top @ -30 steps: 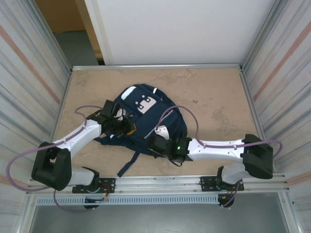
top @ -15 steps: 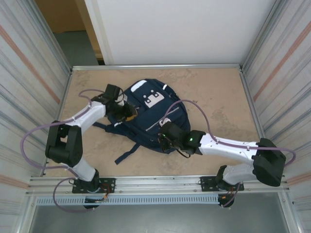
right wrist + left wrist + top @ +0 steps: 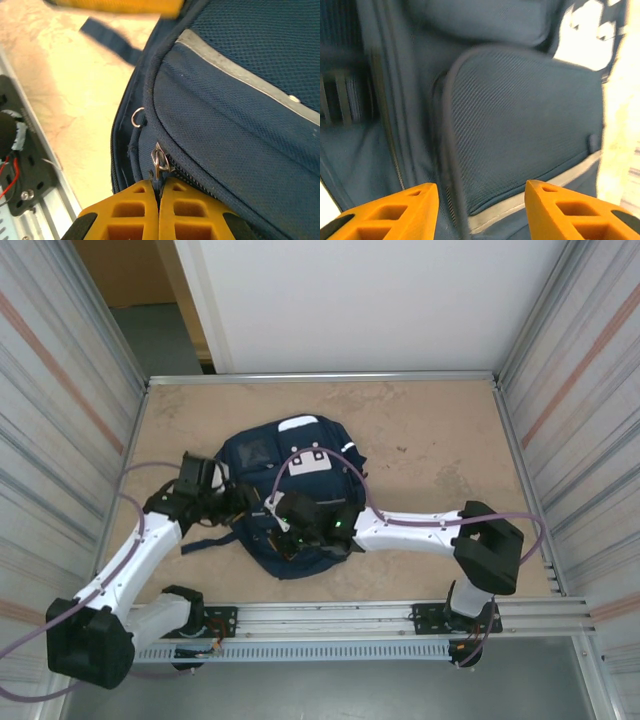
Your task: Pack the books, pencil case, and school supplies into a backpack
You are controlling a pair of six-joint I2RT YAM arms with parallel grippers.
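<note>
Looking down in the top view on the backpack [image 3: 335, 490] lying flat on the tan table [image 3: 440, 440], a little left of centre and toward the lower half of the frame. Reaching in from the lower left with the left gripper [image 3: 252, 508] at the bag's left edge, and from the right with the right gripper [image 3: 283, 537] at its lower left corner. In the left wrist view, holding the left gripper [image 3: 481, 202] with jaws parted and nothing between them, orange fingers [image 3: 405, 207] sitting at the bottom corners, hovering over a mesh-textured front panel of the backpack [image 3: 530, 115] and a pale reflective stripe [image 3: 535, 192] at lower right. In the right wrist view, keeping the right gripper [image 3: 160, 200] pressed closed at bottom centre, pinching the zipper pull [image 3: 159, 161] at the fingertips, with a small metal ring [image 3: 137, 117] just up and left, and a dark strap [image 3: 110, 40] crossing the upper left.
</note>
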